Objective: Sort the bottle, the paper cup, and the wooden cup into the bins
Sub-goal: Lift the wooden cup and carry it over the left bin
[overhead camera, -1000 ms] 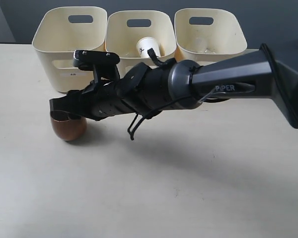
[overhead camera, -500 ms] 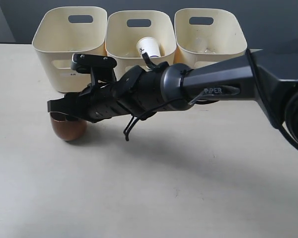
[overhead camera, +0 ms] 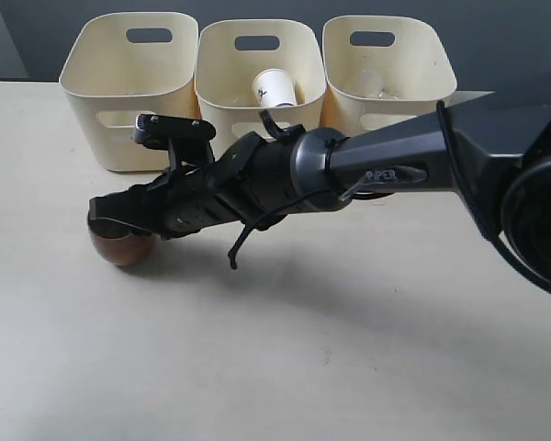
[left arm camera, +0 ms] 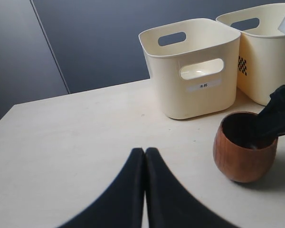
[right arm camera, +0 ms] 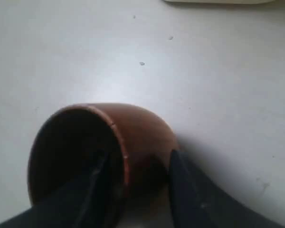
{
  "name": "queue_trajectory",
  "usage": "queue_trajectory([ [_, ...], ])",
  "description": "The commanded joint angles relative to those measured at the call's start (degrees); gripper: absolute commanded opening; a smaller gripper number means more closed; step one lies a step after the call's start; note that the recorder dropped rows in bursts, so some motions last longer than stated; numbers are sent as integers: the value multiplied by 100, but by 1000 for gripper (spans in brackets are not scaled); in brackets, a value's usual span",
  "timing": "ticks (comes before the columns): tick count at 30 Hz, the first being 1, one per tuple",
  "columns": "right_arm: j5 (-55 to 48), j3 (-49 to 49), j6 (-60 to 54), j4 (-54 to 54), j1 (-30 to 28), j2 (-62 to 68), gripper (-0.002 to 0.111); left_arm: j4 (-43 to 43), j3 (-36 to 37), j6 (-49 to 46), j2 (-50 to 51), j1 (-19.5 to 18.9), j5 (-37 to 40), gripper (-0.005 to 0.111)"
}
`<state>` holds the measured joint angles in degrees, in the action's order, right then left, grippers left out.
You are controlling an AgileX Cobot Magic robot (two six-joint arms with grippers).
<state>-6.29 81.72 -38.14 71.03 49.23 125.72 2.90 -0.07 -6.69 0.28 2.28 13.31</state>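
Three cream bins are standing in a row beyond your right pincer, which is reaching across to the left side of the table. Your right pincer is straddling the rim of the wooden cup: in the right wrist view one finger is sitting inside the dark bowl and the other is lying against the outer wall, so the jaws are narrowed about the cup wall, though you cannot tell how firmly they are pressing. That cup is resting upright on the table directly beneath the fingertips, just in front of the leftmost bin. Behind the pincer's wrist, the paper cup is lying inside the middle bin, and something clear, likely the bottle, is showing faintly in the rightmost bin. Your left pincer is hanging with its two fingers pressed together, holding nothing, with the wooden cup off to one side of it.
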Motion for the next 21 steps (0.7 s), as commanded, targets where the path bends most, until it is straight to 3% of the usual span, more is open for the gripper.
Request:
queue_trajectory([
  [1,-82,28,-20,7,-13,-9,10,23,7,11,-28,18,-5,0],
  [3,-82,28,-20,7,-13,-9,-1,23,7,11,-28,18,-5,0],
  [10,-82,28,-20,7,-23,-240,0,23,7,11,-28,18,-5,0],
  [21,1745,346,-85,-634,-59,-1223,0,23,7,11,-28,18,-5,0],
])
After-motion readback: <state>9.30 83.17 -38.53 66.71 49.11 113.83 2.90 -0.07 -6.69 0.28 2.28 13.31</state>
